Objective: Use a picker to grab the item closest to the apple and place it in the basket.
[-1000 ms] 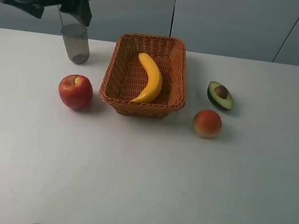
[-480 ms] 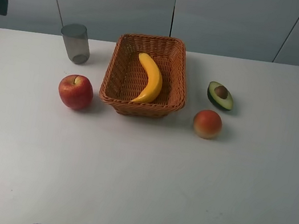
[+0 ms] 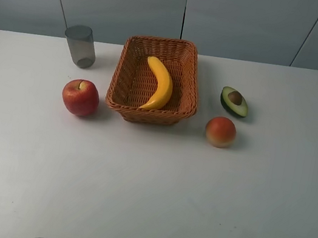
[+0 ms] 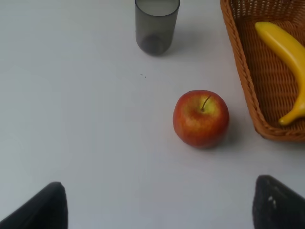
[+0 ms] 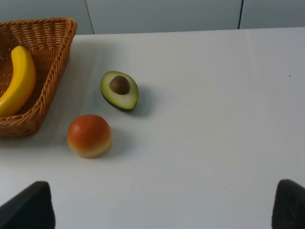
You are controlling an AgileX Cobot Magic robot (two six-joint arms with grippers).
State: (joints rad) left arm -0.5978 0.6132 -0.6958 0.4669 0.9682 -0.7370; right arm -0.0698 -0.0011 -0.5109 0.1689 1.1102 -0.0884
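A red apple [image 3: 80, 96] [image 4: 201, 118] rests on the white table left of the wicker basket [image 3: 124, 84] [image 4: 243, 67]. A yellow banana [image 3: 160, 83] [image 4: 286, 57] lies inside the basket. Behind the apple a grey translucent cup [image 3: 80, 46] [image 4: 156, 25] stands upright. Neither arm shows in the exterior view. My left gripper [image 4: 159, 210] hangs open above the table on the near side of the apple, nothing between its fingers. My right gripper [image 5: 157, 210] is open too, well short of the fruit on the right.
A halved avocado [image 3: 234, 101] [image 5: 119, 90] and a round orange-red fruit [image 3: 221, 132] [image 5: 89, 135] lie right of the basket. The table [image 3: 146, 191] stretches bare toward its front edge. A grey wall stands behind.
The left arm, which hung over the cup at the back left a second ago, has drawn away to the left and out of the exterior view. The objects stayed put.
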